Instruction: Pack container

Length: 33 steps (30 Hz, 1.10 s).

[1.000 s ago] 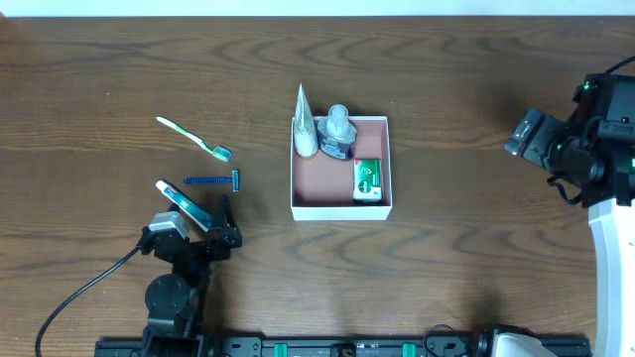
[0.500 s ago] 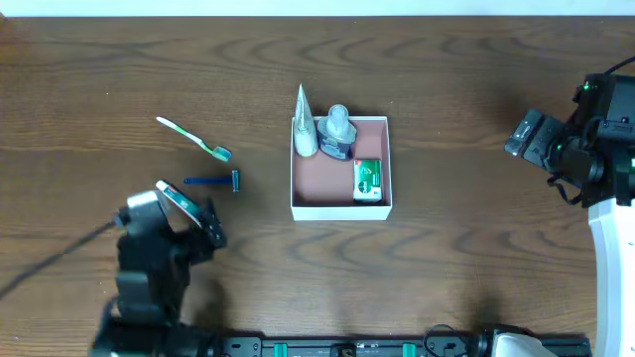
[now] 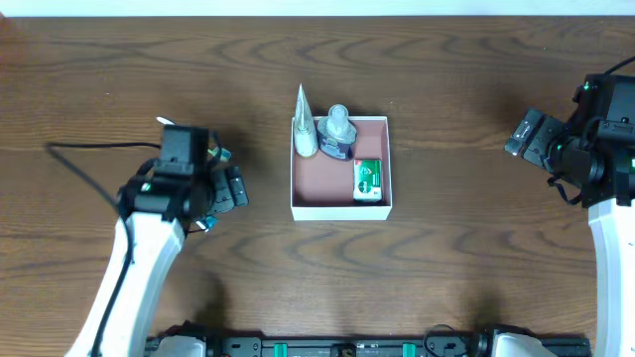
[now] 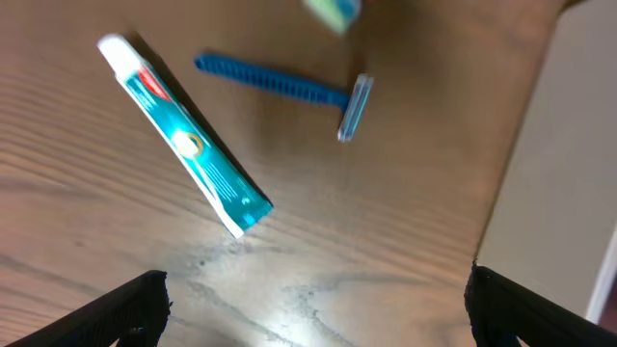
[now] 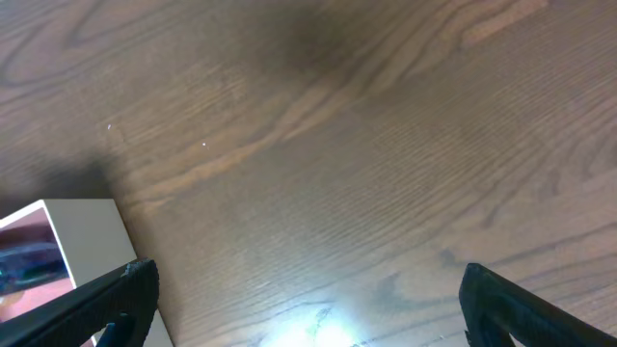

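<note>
left gripper (image 3: 236, 188): spread wide, nothing held, positioned above toothpaste (image 4: 183, 135) and razor (image 4: 289, 89), left half of table (image 3: 446, 278) | right gripper (image 3: 518, 134): spread wide, nothing held, near right edge | container (image 3: 337, 210): placed at table centre

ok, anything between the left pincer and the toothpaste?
Nothing visible. The toothpaste lies bare on the table ahead of the open left pincer; the razor lies beyond it, not touching.
</note>
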Tool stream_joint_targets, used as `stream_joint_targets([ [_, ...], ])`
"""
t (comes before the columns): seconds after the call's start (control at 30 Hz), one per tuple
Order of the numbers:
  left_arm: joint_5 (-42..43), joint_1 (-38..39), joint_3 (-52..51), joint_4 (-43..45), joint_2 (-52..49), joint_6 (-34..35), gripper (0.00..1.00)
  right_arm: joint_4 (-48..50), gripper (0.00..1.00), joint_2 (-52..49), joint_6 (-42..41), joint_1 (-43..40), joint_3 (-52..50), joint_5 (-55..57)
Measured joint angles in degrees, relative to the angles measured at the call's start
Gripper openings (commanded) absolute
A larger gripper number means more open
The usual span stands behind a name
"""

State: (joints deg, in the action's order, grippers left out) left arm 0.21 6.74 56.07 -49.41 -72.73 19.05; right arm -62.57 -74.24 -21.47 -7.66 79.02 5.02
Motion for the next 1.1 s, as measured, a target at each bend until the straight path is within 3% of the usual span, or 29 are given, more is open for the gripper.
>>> stream_joint_targets([
  [0.2,1.14,-2.16,0.0,0.85,-3.56,3.3,0.98,0.02,0.99,0.0,0.0,0.0,0.0,0.0],
  [0.53,0.87,-19.15,0.0,5.03,-4.74,17.97,0.98,0.0,0.99,0.0,0.0,0.0,0.0,0.0],
  [0.8,0.92,-20.44,-1.11,8.61,-5.95,21.14,0.96,0.02,0.99,0.0,0.0,0.0,0.0,0.0],
  [1.1,1.11,-20.46,-1.46,9.11,-15.72,21.64,0.74,0.02,0.99,0.0,0.0,0.0,0.0,0.0],
])
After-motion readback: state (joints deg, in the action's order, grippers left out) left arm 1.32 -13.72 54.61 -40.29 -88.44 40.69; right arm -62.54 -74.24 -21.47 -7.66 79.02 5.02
